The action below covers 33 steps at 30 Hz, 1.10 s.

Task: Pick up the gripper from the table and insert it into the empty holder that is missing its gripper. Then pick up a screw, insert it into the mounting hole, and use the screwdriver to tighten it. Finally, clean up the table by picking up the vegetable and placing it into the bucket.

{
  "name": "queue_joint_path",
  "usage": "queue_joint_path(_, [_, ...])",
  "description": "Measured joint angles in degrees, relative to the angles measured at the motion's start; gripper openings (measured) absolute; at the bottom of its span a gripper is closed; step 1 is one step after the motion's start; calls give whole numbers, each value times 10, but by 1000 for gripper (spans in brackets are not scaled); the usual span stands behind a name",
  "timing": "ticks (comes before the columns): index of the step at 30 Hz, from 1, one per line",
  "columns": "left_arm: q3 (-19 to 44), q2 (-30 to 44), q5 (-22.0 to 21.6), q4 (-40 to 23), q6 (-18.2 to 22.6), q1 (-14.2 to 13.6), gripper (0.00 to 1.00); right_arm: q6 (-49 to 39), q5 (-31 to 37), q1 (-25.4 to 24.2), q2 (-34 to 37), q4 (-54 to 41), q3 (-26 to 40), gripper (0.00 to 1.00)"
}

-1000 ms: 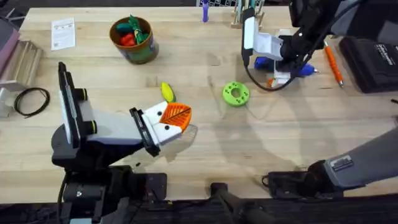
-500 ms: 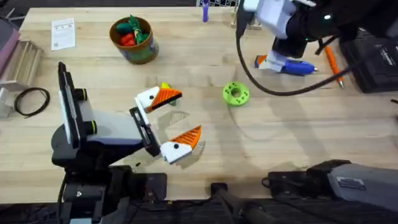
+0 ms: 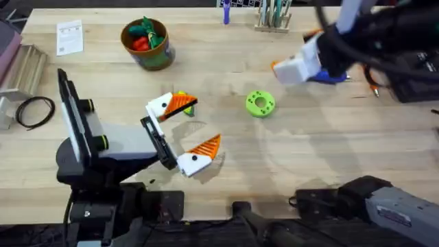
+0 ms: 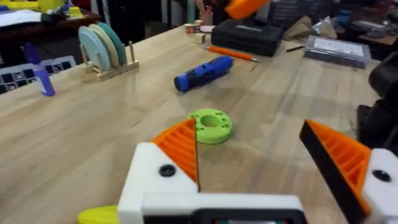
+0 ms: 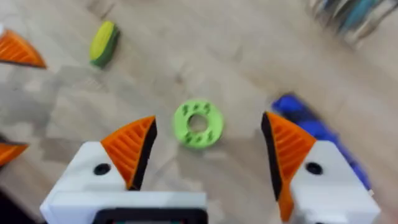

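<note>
My left gripper (image 3: 206, 123) stands open low over the table's middle, both white fingers orange-tipped. The vegetable, a yellow corn cob (image 3: 182, 95), lies beside its far finger and is partly hidden by it; it also peeks into the left wrist view (image 4: 99, 214). My right gripper (image 3: 291, 68) hangs raised and open at the back right, above the blue screwdriver (image 3: 333, 78), which lies on the wood (image 4: 202, 73). Its own view shows its gripper (image 5: 208, 146) holding nothing. The bucket (image 3: 154, 58) stands at the back left. The loose gripper, holder and screw are out of view.
A green round disc with holes (image 3: 260, 103) lies mid-table between the arms. Red and green toy vegetables fill the bucket. A black cable coil (image 3: 34, 110) and a paper card (image 3: 68, 36) lie left. An orange-handled tool (image 3: 367, 68), black case (image 3: 411, 65) and disc rack (image 4: 102, 50) sit at the back.
My left gripper has opened from shut and now stands spread next to the corn. My right gripper has risen from the screwdriver, which stays on the table.
</note>
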Motion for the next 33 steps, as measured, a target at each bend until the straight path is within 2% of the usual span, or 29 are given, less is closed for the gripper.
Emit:
queue_joint_path(5, [0,0,-19,3,3,0,986,75,-5,-2,-17,-107,0,978])
queue_joint_path(11, [0,0,-36,6,-27,0,986,128,-7,-28,-27,-134,-3,978])
queue_joint_path(15, [0,0,-47,7,-42,0,986,150,-9,-57,-84,-119,-26,978])
queue_joint_path(23, [0,0,-73,10,-57,0,986,171,-9,-132,-263,-125,-109,977])
queue_joint_path(28, [15,0,-111,-13,-58,0,986,177,-9,-152,-305,-125,-121,977])
queue_joint_path(33, [57,8,-154,-33,-59,0,986,179,-10,-152,-313,-125,-122,976])
